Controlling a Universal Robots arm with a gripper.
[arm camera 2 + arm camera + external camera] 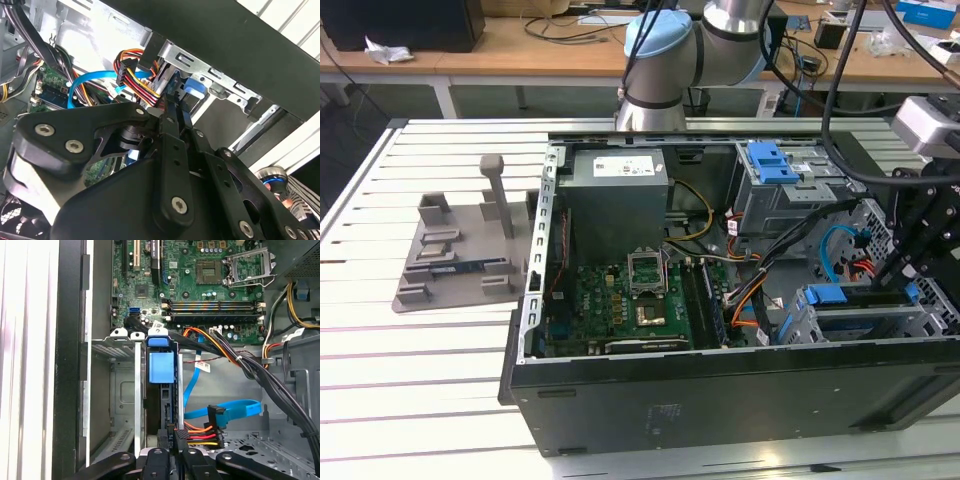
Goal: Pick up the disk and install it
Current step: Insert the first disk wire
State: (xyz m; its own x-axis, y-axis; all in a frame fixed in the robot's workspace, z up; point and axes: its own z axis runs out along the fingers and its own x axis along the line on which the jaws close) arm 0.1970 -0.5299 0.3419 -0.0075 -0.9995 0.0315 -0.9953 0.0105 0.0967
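The disk [161,367] stands on edge inside the lower drive cage [107,347] of the open computer case, its blue bracket facing me. In the exterior view the disk [840,297] lies along the case's front right corner, at the exterior view's right. My black gripper [172,437] is at the disk's rear end, its fingers drawn close together on the thin edge. In the second wrist view the gripper [174,107] points into the bay, with the blue bracket [192,89] just past the tips. From outside, the gripper [898,285] hangs over the cage's right end.
A power plug with red, orange and yellow wires [197,432] and a blue data cable [235,410] lie right beside the fingers. Behind are the motherboard [620,300], the grey power supply box [618,195] and an upper cage with a blue latch [770,160]. A grey fixture [460,250] sits on the table.
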